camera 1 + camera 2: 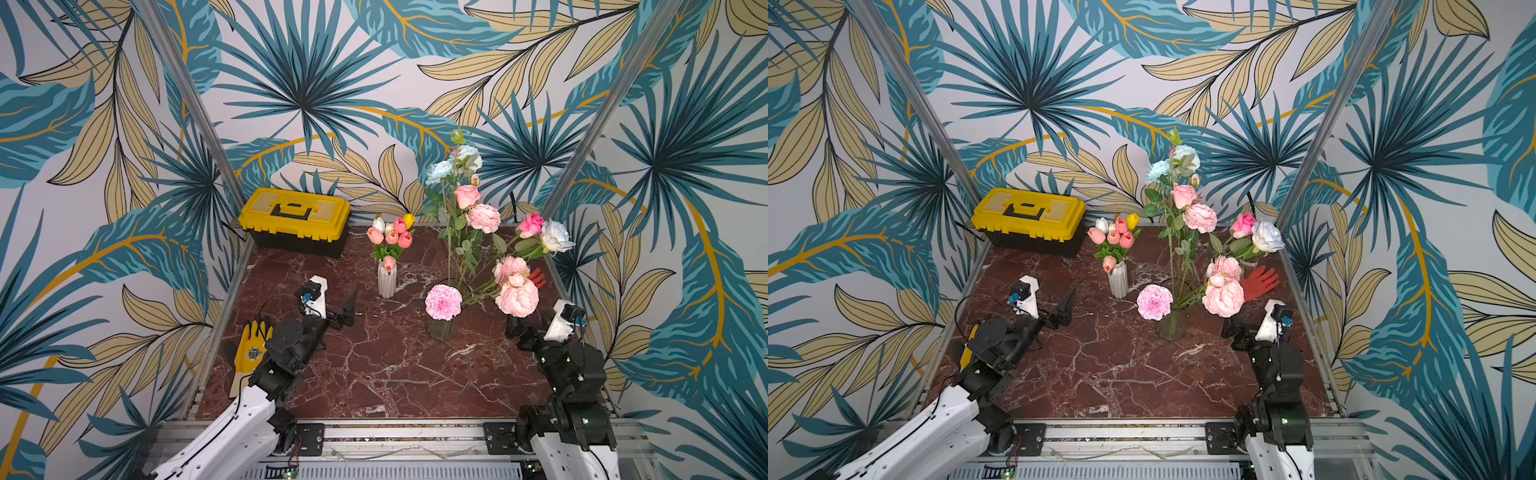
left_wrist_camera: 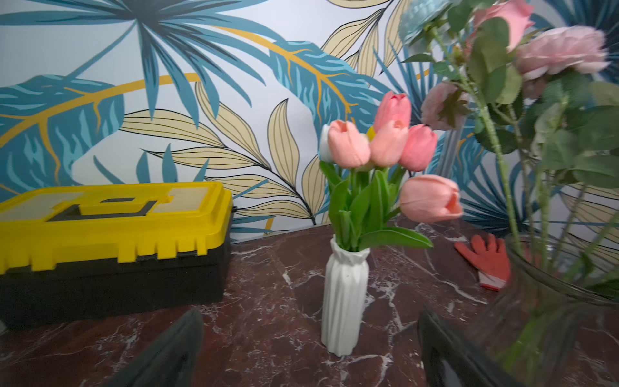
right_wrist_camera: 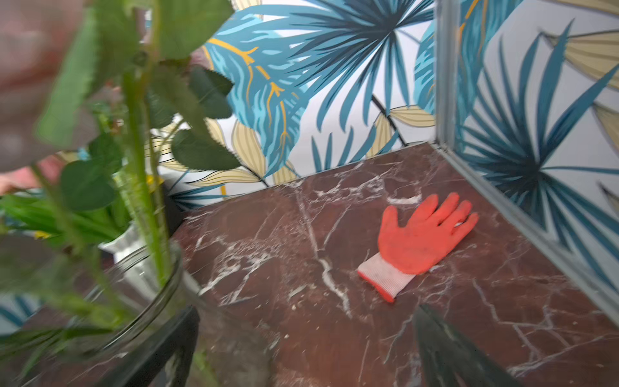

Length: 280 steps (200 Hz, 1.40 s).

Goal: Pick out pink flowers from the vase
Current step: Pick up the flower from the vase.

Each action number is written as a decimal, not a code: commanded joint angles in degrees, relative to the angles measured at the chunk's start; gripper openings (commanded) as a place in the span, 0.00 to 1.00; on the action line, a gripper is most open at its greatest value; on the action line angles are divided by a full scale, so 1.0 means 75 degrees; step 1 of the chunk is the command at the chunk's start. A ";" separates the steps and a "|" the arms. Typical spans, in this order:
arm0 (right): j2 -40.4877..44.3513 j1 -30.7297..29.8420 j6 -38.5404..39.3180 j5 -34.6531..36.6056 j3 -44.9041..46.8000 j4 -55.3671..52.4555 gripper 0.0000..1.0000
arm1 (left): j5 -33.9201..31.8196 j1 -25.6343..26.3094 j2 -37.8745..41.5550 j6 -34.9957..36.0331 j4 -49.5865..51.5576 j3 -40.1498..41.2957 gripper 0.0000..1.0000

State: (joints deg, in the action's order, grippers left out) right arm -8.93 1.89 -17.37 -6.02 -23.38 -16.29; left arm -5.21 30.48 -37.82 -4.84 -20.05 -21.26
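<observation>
No pink flowers point(image 1: 443, 302) have been taken from the glass vase point(image 1: 441, 330) yet. The left gripper point(image 1: 348, 311) and right gripper point(image 1: 515, 330) are spread, empty.

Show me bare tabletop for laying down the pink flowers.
The widest bare marble lies at the near edge, in front of the glass vase. A smaller patch sits between the toolbox and the white vase. The far right is crowded, with drooping pink flowers over the red glove.

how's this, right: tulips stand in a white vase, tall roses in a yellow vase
Not quite: the tulips do stand in a white vase, but the tall roses are in a clear glass vase, as both top views show.
</observation>
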 commanded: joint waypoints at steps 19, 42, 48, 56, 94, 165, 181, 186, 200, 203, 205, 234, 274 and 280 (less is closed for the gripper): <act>0.0576 -0.0123 -0.0917 -0.2127 -0.0116 -0.1111 0.99 | 0.1269 0.0998 0.0780 -0.0360 0.2137 -0.0281 0.99; 0.0750 -0.0123 -0.1469 -0.3144 -0.0175 -0.0876 1.00 | 0.1592 0.1469 0.0813 -0.0376 0.2597 -0.0498 0.99; 0.0763 -0.0129 -0.1631 -0.3563 -0.0220 -0.0788 0.99 | 0.1681 0.1539 0.0802 -0.0432 0.2646 -0.0536 0.99; 0.0796 -0.0135 -0.1791 -0.4010 -0.0317 -0.0773 1.00 | 0.1790 0.1617 0.0791 -0.0503 0.2705 -0.0592 0.99; 0.1147 -0.0138 -0.2015 -0.5214 -0.0792 -0.1242 0.99 | 0.2861 0.1698 0.0737 -0.0590 0.2741 -0.0760 1.00; 0.1190 -0.0147 -0.0597 -0.2628 -0.2466 -0.3876 1.00 | 0.1634 0.1714 0.0866 -0.1601 0.3285 -0.1074 1.00; 0.1167 -0.0147 -0.1275 -0.0923 -0.2748 -0.4421 0.99 | 0.0886 0.1716 0.0975 -0.2169 0.3701 -0.1289 0.99; 0.1177 -0.0147 -0.1300 -0.0670 -0.2849 -0.4549 1.00 | 0.0652 0.1714 0.0994 -0.2393 0.3916 -0.1393 0.99; 0.1190 -0.0161 -0.2010 0.0244 -0.3197 -0.5523 1.00 | -0.0236 0.1714 0.1012 -0.3111 0.4836 -0.1792 1.00; 0.1190 -0.0159 -0.2334 0.0487 -0.3309 -0.5881 0.99 | -0.0410 0.1708 0.1003 -0.3256 0.5134 -0.1868 0.99; 0.1190 -0.0164 -0.2492 0.0706 -0.3362 -0.6034 1.00 | -0.0533 0.1706 0.1001 -0.3330 0.5226 -0.1913 1.00; 0.1190 -0.0161 -0.2439 0.2025 -0.3494 -0.6173 0.99 | -0.0916 0.1697 0.0659 -0.3560 0.5669 -0.2208 1.00; 0.0790 -0.0139 -0.1751 0.0468 -0.2999 -0.5146 0.99 | -0.0474 0.1673 -0.0232 -0.3351 0.6467 -0.2824 0.99; 0.0641 -0.0133 -0.1656 0.0238 -0.2914 -0.4907 0.99 | -0.0184 0.1668 -0.0281 -0.3145 0.6330 -0.2762 1.00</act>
State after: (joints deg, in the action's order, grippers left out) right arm -1.13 0.97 -32.71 -0.23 -47.77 -57.91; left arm -9.91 43.07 -38.06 -30.09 23.75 -40.10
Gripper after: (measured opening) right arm 0.994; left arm 0.995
